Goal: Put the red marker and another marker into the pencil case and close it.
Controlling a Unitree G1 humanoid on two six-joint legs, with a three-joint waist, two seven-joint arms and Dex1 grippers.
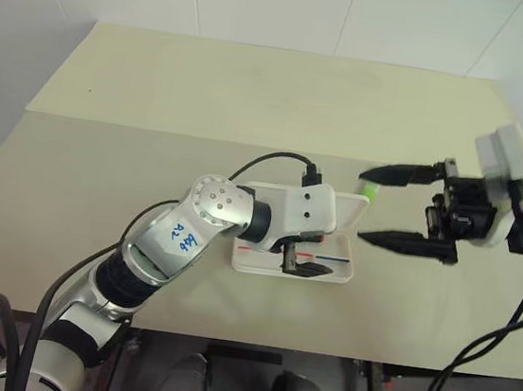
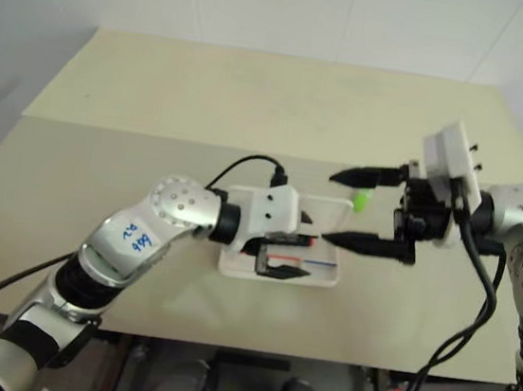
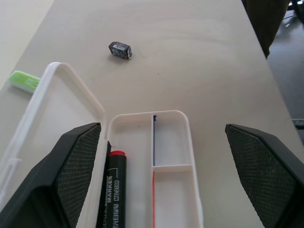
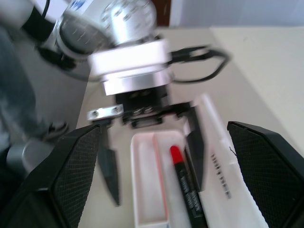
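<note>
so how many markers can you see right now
2. The red marker lies inside the open pencil case, along the side nearest the lid. The green marker lies on the table beyond the raised lid. None look hidden.

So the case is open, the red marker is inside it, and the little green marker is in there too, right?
Not quite. The green marker lies on the table beyond the open lid, outside the pencil case, as the left wrist view shows. The red marker is indeed inside.

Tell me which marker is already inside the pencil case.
The red marker lies in the open pencil case; the stubby green marker sits on the table beyond the lid.
</note>
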